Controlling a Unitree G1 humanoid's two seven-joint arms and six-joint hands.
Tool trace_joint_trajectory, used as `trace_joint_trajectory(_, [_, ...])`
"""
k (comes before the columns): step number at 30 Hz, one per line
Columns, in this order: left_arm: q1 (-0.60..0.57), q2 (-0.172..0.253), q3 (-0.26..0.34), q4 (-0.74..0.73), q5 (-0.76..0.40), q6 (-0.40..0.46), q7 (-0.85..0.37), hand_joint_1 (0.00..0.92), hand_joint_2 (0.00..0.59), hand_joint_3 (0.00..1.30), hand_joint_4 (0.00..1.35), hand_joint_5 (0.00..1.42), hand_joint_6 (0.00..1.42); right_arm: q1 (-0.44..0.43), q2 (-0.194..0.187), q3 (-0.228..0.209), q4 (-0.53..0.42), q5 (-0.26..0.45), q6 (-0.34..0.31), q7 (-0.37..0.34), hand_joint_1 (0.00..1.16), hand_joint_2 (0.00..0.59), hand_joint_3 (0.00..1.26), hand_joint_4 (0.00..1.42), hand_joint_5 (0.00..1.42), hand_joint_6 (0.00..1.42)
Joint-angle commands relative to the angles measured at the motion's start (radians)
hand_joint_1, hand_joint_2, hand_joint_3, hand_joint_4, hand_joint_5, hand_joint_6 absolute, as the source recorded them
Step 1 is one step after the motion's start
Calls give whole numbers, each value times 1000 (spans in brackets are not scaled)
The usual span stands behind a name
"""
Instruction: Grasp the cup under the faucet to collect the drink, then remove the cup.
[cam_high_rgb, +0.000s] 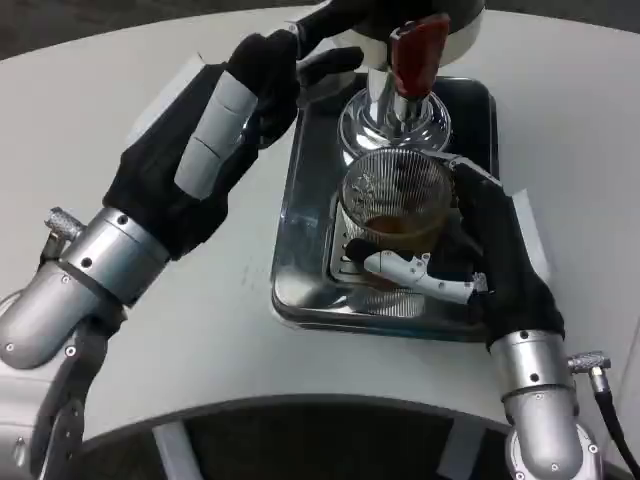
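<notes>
Nearest the camera are both silver forearms, one down at 7 o'clock and one at 5 o'clock, so let's start with the right hand (470, 265) since it's doing the actual job. It's wrapped around the ribbed glass cup (395, 205), white-and-black fingers (420, 275) crossing the near side at about 6 o'clock of the cup, the dark back of the hand hugging its 3 o'clock side. So the cup sits inside the curl of the fingers, clearly held, not just touched.

Cup's held in the air above the steel drip tray (300, 270), right below the faucet (395, 105) with its red tap handle (417, 55) at 12 o'clock. Makes sense: it has to stay under the spout while the drink runs, and the tray catches spills. Looks like a bit of brown liquid sits in the bottom already, so I'd guess filling is only partway.

Left hand (225, 120) reaches up toward 11 o'clock, fingertips near the dispenser body beside the handle, probably there to work the tap. Whether it's actually gripping anything, I can't tell; the fingers merge with the dark shapes up there.
</notes>
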Motion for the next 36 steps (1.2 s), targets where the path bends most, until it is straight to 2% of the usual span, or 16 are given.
trace_joint_trajectory(1, [59, 1, 30, -79, -44, 47, 4, 0, 28, 187, 35, 127, 93, 30, 2, 2, -24, -7, 7, -3, 1035, 157, 538, 601, 684, 594])
trace_joint_trajectory(7, [106, 15, 63, -136, -56, 68, 7, 0, 27, 185, 38, 128, 93, 40, 0, 0, -50, -6, 12, 0, 1038, 158, 539, 603, 684, 607])
trace_joint_trajectory(14, [173, 72, 120, -204, -21, 45, 13, 0, 21, 197, 65, 149, 101, 64, 1, 0, -119, -2, 30, 12, 1031, 157, 545, 611, 693, 620])
trace_joint_trajectory(21, [248, 109, 173, -233, 3, 23, 9, 0, 18, 206, 78, 156, 106, 98, -1, -5, -189, 4, 51, 29, 1031, 157, 550, 611, 698, 623])
trace_joint_trajectory(30, [356, 185, 219, -246, 97, -68, -8, 0, 16, 213, 87, 161, 108, 164, 0, -2, -311, 11, 88, 71, 1029, 157, 552, 626, 702, 627])
trace_joint_trajectory(36, [412, 247, 248, -264, 178, -130, -13, 0, 16, 215, 88, 161, 105, 230, 5, 19, -415, 14, 121, 117, 1028, 157, 552, 628, 709, 628])
